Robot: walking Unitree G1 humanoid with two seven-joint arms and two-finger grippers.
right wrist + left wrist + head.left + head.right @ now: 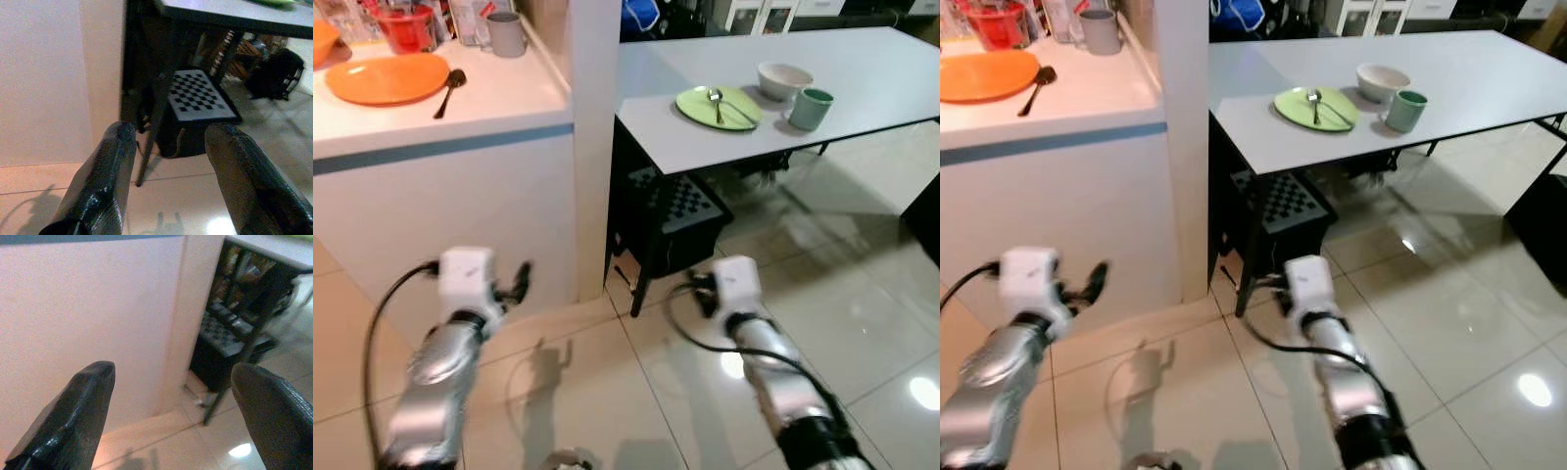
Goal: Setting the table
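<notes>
Right wrist view blurs what seems clutter [244, 51] beneath table [234, 17].

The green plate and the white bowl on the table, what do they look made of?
Green plate: likely plastic or melamine, given its flat, even matte colour. White bowl: possibly glazed ceramic, thick-rimmed with a soft sheen; plastic can't be excluded.

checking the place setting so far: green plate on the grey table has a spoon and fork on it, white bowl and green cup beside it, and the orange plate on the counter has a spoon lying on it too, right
Not quite. The spoon on the counter lies beside the orange plate, not on it, as the left eye view shows. The rest holds: the green plate on the grey table carries cutlery, with the white bowl and green cup beside it.
</notes>
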